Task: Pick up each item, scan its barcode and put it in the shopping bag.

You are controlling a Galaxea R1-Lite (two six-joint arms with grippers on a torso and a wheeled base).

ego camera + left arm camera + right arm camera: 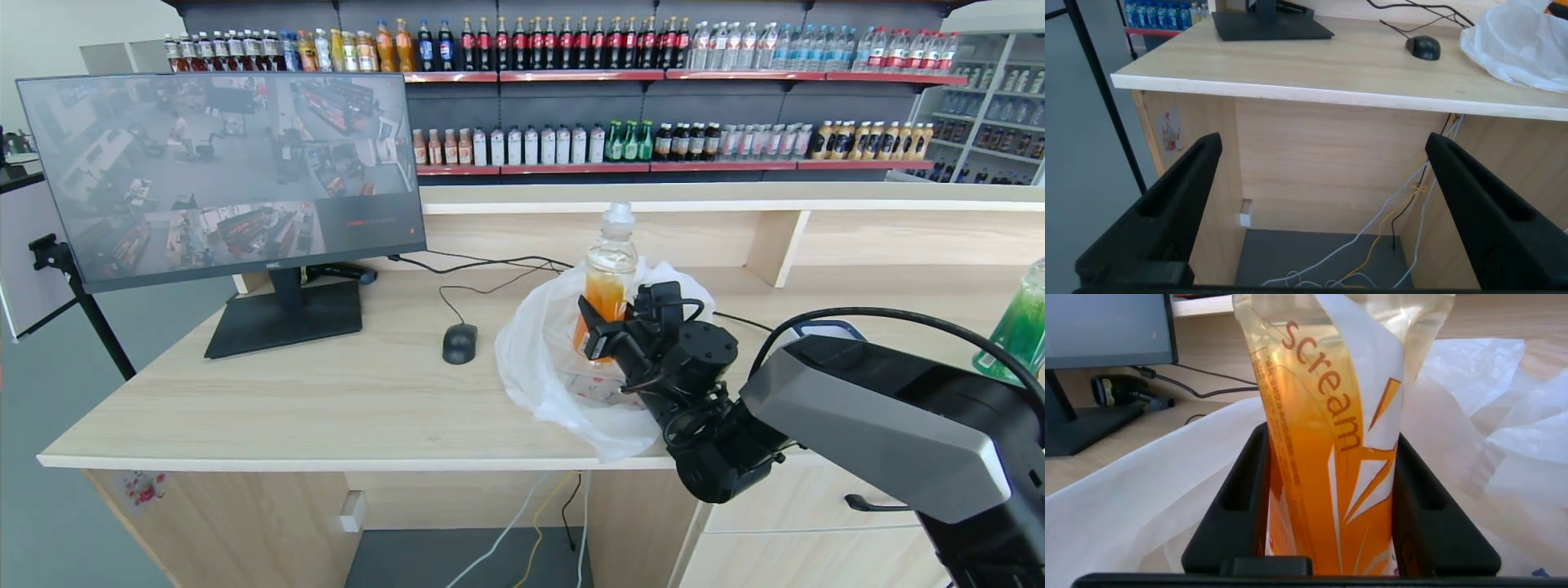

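This is a shop, seen from behind its checkout: long red-edged shelves (580, 75) along the back wall carry rows of drink bottles (571, 41) sorted by kind, and a further white rack (988, 106) of bottles stands off to the right. The pale wooden tabletop (326, 400) has a raised ledge (735, 196) on its far side, facing the shelves. On it stand a monitor (220, 171) split into several security-camera pictures of aisles, a mouse (459, 343), a dark handheld scanner (343, 272) on a cable beside the monitor's stand, and a thin white plastic bag (539, 359).
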